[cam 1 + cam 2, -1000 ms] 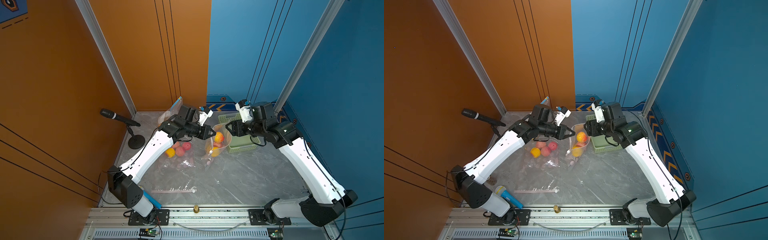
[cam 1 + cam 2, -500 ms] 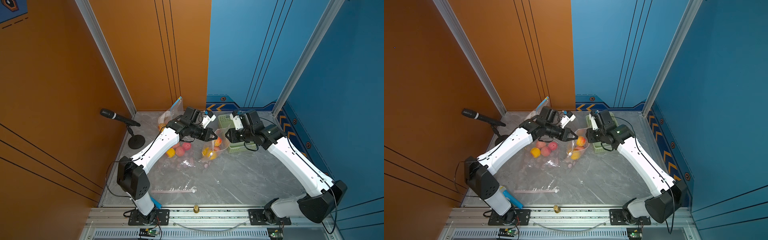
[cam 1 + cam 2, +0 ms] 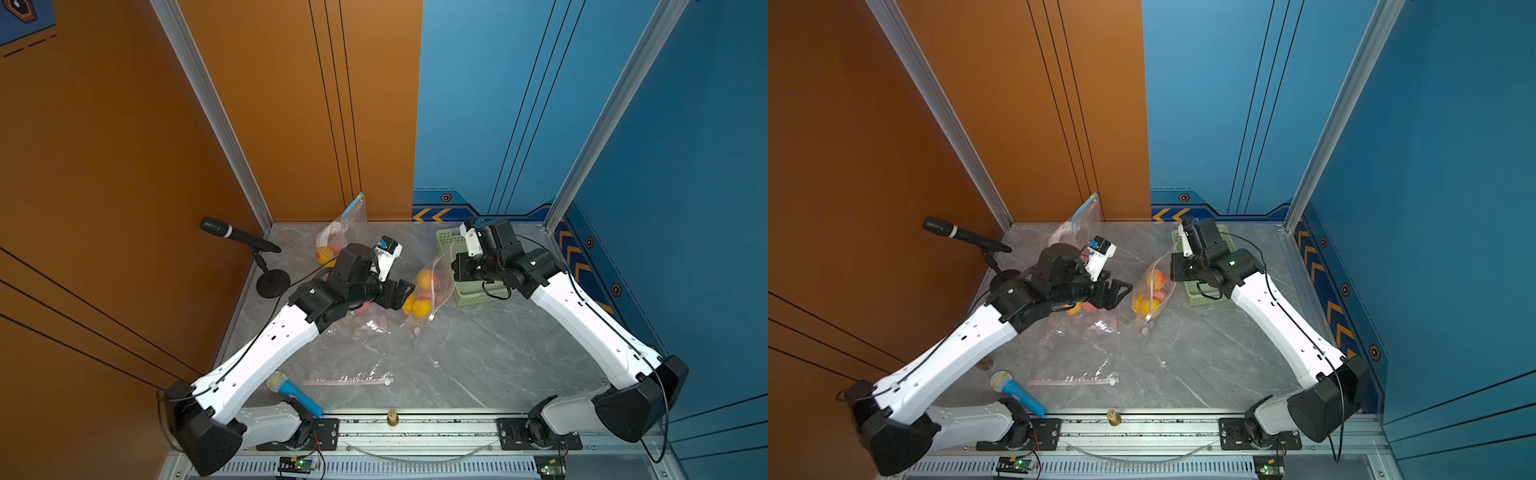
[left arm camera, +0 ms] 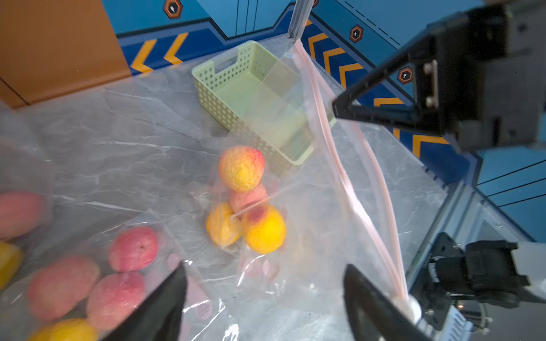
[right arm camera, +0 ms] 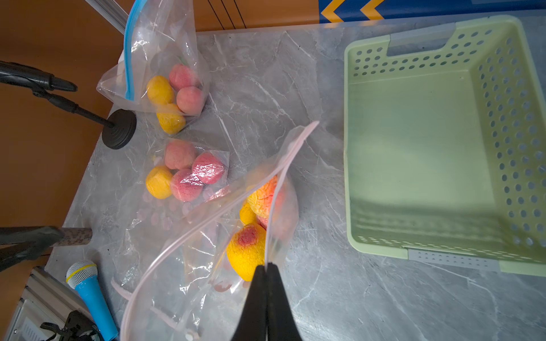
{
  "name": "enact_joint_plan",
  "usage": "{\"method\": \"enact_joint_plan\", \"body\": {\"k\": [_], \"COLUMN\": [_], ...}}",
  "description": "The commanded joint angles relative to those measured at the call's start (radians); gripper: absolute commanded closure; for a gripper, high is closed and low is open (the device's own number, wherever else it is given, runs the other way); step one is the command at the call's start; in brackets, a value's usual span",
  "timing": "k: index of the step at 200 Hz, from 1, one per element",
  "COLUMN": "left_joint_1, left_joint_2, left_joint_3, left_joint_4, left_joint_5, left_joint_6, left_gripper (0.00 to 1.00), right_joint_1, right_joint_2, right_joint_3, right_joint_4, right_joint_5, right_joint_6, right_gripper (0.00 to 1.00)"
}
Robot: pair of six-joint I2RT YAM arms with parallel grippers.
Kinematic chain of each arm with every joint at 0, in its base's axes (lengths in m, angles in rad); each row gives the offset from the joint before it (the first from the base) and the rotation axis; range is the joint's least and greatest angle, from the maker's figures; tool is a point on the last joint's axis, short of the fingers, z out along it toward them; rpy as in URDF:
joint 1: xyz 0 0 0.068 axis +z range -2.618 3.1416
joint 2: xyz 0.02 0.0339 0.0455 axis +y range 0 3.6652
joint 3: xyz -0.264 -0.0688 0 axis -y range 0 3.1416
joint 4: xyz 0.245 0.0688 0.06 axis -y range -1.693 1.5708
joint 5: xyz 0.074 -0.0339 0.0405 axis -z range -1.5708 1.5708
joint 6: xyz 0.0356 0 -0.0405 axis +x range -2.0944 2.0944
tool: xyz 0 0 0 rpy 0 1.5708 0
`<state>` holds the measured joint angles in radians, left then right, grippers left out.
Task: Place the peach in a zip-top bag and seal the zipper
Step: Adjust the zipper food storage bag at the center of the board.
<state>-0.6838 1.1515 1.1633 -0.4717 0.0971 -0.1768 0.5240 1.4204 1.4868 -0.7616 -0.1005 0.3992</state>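
Zip-top bag point(image 4: 310, 206), clear film with a pink zipper, sagged on the marble table point(image 5: 325, 295) beside the empty green basket point(image 5: 502, 88), its mouth gaping and both tracks apart. Right gripper point(image 5: 267, 267) was clamped tight on one end of the rim. I judged that thin pinch the main hazard, since slick film could slide free, letting the bag slump and the fruit roll out. Left gripper point(image 4: 265, 267) stood spread wide and held nothing, close by the bag's other end. Closing on loose film instead of the slider would probably leave the seam unsealed. Peach point(image 4: 241, 168), yellow with a red blush, lay inside on top of three others, perhaps high enough to foul the closing tracks. Slider point(image 4: 410, 307), small and white, sat at the rim's far end. Writing: none legible anywhere; pale pink prints on the film were too blurred to read.
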Motion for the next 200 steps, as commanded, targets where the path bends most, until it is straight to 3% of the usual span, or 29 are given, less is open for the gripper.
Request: {"method": "enact_joint_plan", "body": {"k": [1, 13, 39, 66, 98, 120, 150, 170, 192, 200], "left_joint_1": [-0.049, -0.105, -0.298, -0.433, -0.502, -0.503, -0.500, -0.487, -0.461, -0.448], "left_joint_2": [-0.131, -0.196, -0.287, -0.249, -0.124, -0.072, 0.002, 0.036, 0.042, 0.029], "left_joint_3": [-0.122, -0.218, -0.392, -0.455, -0.426, -0.431, -0.420, -0.427, -0.423, -0.428], "left_joint_4": [0.117, 0.179, 0.406, 0.544, 0.598, 0.666, 0.687, 0.736, 0.754, 0.758], "left_joint_5": [-0.170, -0.154, -0.303, -0.449, -0.544, -0.547, -0.549, -0.564, -0.565, -0.561], "left_joint_6": [0.023, 0.059, 0.179, 0.301, 0.382, 0.381, 0.373, 0.348, 0.321, 0.312], "left_gripper": [0.02, 0.02, 0.00, 0.24, 0.27, 0.28, 0.36, 0.50, 0.84, 0.92], "right_joint_1": [0.004, 0.006, 0.008, 0.009, 0.011, 0.012, 0.014, 0.014, 0.014, 0.014], "right_joint_2": [-0.019, -0.018, -0.013, -0.007, -0.005, -0.006, -0.013, -0.015, -0.017, -0.021], "right_joint_3": [-0.007, -0.006, -0.008, -0.005, 0.000, -0.005, -0.010, -0.007, 0.007, 0.011], "right_joint_4": [0.028, 0.027, 0.027, 0.027, 0.026, 0.024, 0.022, 0.019, -0.006, -0.021], "right_joint_5": [0.026, 0.035, 0.043, 0.041, 0.045, 0.046, 0.051, 0.053, 0.061, 0.067], "right_joint_6": [0.035, 0.039, 0.050, 0.058, 0.062, 0.063, 0.064, 0.064, 0.054, 0.049], "right_gripper": [0.97, 0.97, 0.97, 0.97, 0.96, 0.97, 0.96, 0.96, 0.97, 0.98]}}
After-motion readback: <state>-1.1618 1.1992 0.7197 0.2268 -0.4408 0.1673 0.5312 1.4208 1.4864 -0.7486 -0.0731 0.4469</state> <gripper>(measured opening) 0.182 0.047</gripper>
